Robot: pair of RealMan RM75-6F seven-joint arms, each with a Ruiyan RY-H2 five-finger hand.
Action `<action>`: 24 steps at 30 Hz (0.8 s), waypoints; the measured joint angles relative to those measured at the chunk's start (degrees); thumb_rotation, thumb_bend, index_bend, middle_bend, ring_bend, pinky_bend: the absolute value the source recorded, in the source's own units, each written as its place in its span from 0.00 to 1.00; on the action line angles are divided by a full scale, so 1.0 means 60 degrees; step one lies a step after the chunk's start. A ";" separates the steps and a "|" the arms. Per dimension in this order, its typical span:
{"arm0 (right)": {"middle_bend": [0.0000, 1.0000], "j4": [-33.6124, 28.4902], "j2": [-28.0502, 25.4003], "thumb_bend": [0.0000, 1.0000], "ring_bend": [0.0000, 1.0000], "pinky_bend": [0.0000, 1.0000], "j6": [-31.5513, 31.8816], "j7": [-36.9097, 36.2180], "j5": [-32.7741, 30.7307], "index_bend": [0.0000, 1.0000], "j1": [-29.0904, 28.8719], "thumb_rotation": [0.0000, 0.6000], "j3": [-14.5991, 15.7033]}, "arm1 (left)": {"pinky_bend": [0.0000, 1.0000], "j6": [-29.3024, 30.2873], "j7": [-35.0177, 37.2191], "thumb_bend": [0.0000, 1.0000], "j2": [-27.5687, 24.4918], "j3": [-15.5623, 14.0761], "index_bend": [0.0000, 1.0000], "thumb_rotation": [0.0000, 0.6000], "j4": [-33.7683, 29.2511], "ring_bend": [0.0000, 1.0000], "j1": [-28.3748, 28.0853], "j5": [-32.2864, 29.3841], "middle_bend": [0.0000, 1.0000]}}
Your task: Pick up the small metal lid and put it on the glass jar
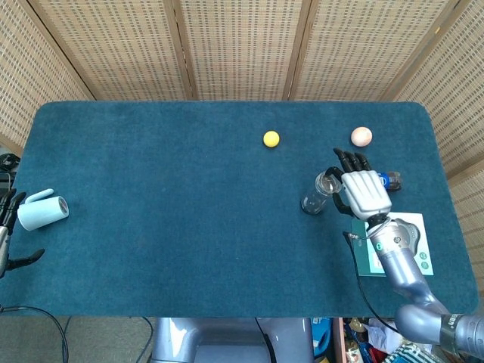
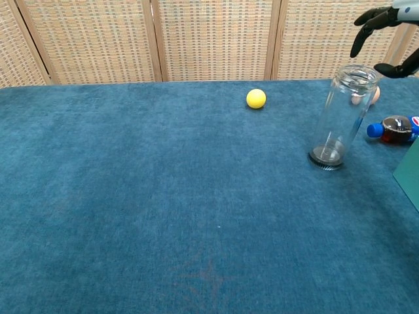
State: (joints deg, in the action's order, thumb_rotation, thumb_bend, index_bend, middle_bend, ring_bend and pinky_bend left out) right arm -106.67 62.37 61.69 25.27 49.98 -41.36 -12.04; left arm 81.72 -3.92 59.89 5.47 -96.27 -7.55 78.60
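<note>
A yellow ball (image 1: 271, 138) sits on the blue table (image 1: 174, 219) toward its far edge, a little right of the middle. A peach-coloured ball (image 1: 361, 136) lies near the far right corner. A small bottle with a blue cap (image 2: 393, 129) lies on its side by the right edge. A teal and white box rests near the front right corner. At the left edge lies a pale blue mug, on its side.

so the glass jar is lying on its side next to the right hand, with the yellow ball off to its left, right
Not quite: the glass jar stands upright, mouth up, as the chest view shows. The rest holds: it is beside the right hand, with the yellow ball off to its left.
</note>
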 measured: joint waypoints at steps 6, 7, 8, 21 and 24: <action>0.00 0.0044 0.0058 0.68 0.00 0.00 -0.0047 0.0028 -0.0025 0.33 0.0000 1.00 0.0065 | 0.00 -0.0012 -0.0004 0.11 0.0000 0.0006 0.00 1.00 -0.0005 0.00 -0.0007 -0.0016 0.00; 0.00 0.0057 0.0065 0.68 0.00 0.00 -0.0055 0.0028 -0.0036 0.33 0.0001 1.00 0.0072 | 0.00 -0.0013 -0.0006 0.11 -0.0002 0.0005 0.00 1.00 -0.0004 0.00 -0.0006 -0.0023 0.00; 0.00 0.0075 0.0081 0.68 0.00 0.00 -0.0059 0.0021 -0.0042 0.33 0.0005 1.00 0.0081 | 0.00 -0.0014 -0.0002 0.11 -0.0001 0.0006 0.00 1.00 -0.0001 0.00 -0.0005 -0.0026 0.00; 0.00 0.0193 0.0305 0.68 0.00 0.00 -0.0064 0.0074 0.0093 0.35 0.0005 1.00 0.0191 | 0.00 -0.0018 -0.0008 0.11 0.0011 0.0001 0.00 1.00 0.0006 0.00 -0.0010 -0.0028 0.00; 0.00 0.0235 0.0388 0.68 0.00 0.00 -0.0070 0.0110 0.0092 0.35 -0.0014 1.00 0.0206 | 0.00 -0.0014 -0.0007 0.11 0.0014 0.0005 0.00 1.00 0.0018 0.00 -0.0010 -0.0033 0.00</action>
State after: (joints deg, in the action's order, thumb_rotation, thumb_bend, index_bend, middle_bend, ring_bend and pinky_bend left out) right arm -105.26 64.70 61.27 25.93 50.54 -41.45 -10.81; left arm 81.64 -3.96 59.97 5.50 -96.16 -7.61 78.41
